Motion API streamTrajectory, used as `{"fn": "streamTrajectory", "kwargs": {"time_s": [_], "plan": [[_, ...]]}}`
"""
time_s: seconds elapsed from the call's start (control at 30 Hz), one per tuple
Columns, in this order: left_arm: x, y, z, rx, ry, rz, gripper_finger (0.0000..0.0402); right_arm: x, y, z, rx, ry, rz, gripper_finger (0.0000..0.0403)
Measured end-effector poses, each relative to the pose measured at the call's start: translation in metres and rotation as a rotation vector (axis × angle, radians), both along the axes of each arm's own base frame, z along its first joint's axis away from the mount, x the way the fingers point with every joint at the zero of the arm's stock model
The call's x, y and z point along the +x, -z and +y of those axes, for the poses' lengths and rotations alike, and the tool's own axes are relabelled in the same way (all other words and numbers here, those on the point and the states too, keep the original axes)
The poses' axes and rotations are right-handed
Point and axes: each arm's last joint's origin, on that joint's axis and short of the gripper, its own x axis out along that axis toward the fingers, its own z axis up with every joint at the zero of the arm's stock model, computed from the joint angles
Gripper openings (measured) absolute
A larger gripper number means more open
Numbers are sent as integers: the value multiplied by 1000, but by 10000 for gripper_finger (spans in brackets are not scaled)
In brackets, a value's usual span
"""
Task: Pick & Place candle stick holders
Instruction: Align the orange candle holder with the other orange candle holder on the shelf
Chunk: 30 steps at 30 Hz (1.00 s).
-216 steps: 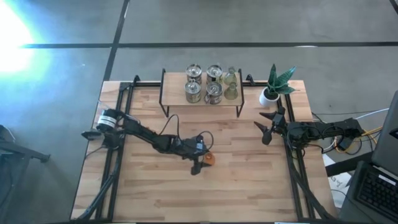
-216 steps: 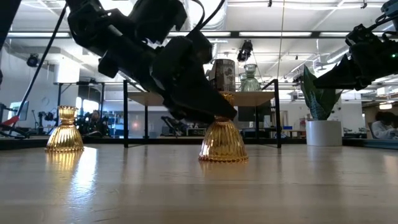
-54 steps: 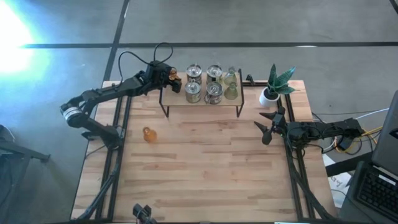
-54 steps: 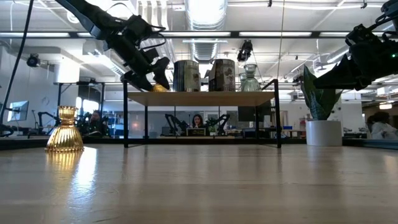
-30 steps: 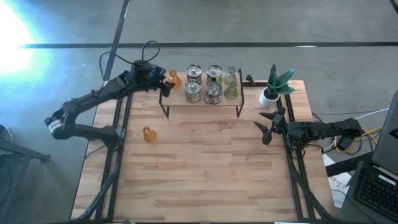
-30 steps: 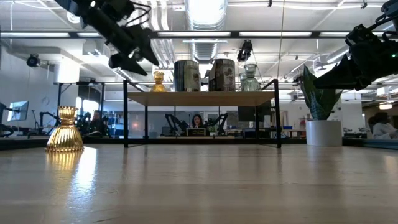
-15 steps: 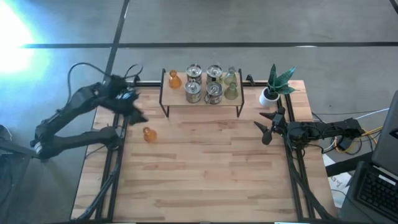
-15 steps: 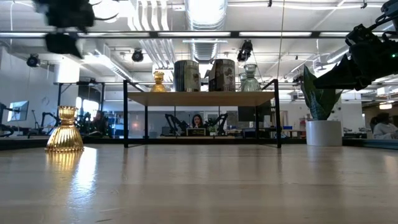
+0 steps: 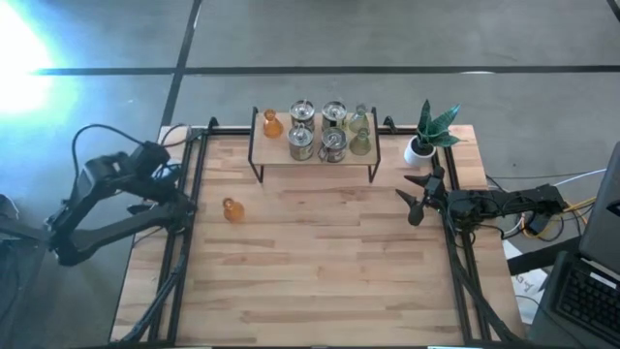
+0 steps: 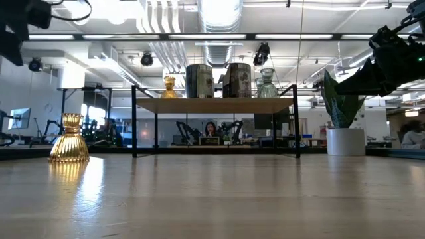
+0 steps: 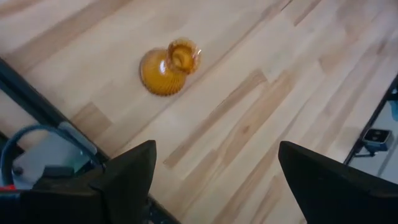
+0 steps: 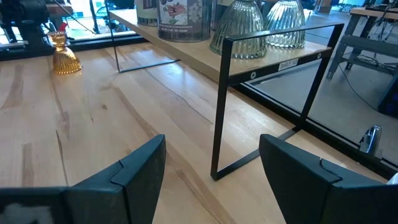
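One orange candle stick holder point(image 9: 271, 124) stands upright on the left end of the black-framed wooden shelf point(image 9: 315, 158), beside the silvery cans point(image 9: 301, 143) and the pale green holders point(image 9: 359, 142). A second orange holder point(image 9: 231, 209) stands on the table near its left edge and also shows in the left wrist view point(image 11: 166, 68). My left gripper point(image 11: 214, 186) is open and empty. It hangs above the table's left rail point(image 9: 160, 165), left of that holder. My right gripper point(image 9: 417, 199) is open and empty at the table's right side.
A green plant in a white pot point(image 9: 426, 136) stands at the far right corner, beside the shelf. Black frame rails point(image 9: 184, 242) run along the table's left and right edges. Bare wood lies in front of the shelf point(image 9: 320, 252).
My left gripper has drawn back from the shelf's left end toward the table's left edge, empty, and now hangs over the left rail. The orange holder stays upright on the shelf. The other orange holder has not moved.
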Motion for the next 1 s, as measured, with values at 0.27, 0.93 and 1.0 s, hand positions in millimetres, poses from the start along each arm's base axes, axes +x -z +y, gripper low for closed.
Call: {"fn": "streamTrajectory", "kwargs": {"time_s": [0.27,0.93,1.0], "plan": [[4,36,2,-86,104,77,340,0,0,0,0,0,1,251],[33,43,12,-114,323,233,316,0,0,0,0,0,0,251],[37,44,12,-125,337,258,317,0,0,0,0,0,0,251]]}}
